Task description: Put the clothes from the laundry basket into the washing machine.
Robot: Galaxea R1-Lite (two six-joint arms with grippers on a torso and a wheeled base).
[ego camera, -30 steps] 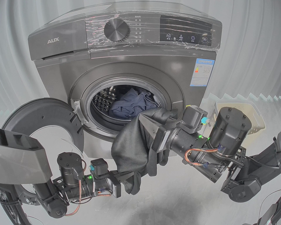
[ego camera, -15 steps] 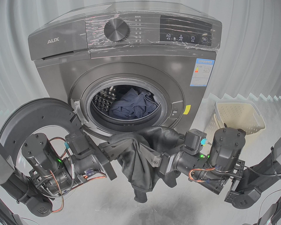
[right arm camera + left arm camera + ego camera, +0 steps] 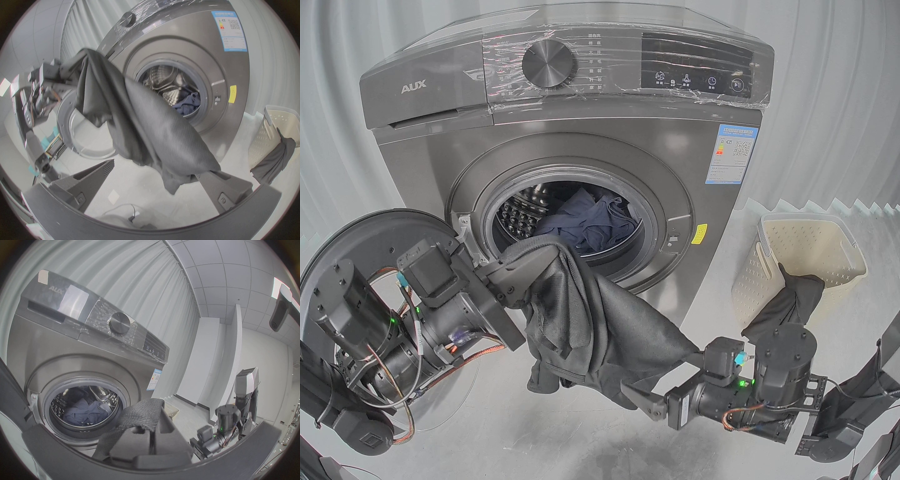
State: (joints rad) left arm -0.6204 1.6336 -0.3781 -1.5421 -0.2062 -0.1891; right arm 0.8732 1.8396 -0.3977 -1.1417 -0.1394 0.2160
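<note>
1. Dark grey garment (image 3: 594,325): one end is pinched in my left gripper (image 3: 509,275) just before the drum mouth. The rest hangs in a long fold, its low end lying on one finger of my right gripper (image 3: 156,172), whose jaws stand apart
2. Blue clothes (image 3: 590,222): crumpled inside the drum
3. Washing machine (image 3: 562,137): grey front-loader, its round door (image 3: 375,244) swung wide open
4. Laundry basket (image 3: 825,244): cream, perforated, on the floor beside the machine, with another dark garment (image 3: 787,306) draped over its rim
</note>
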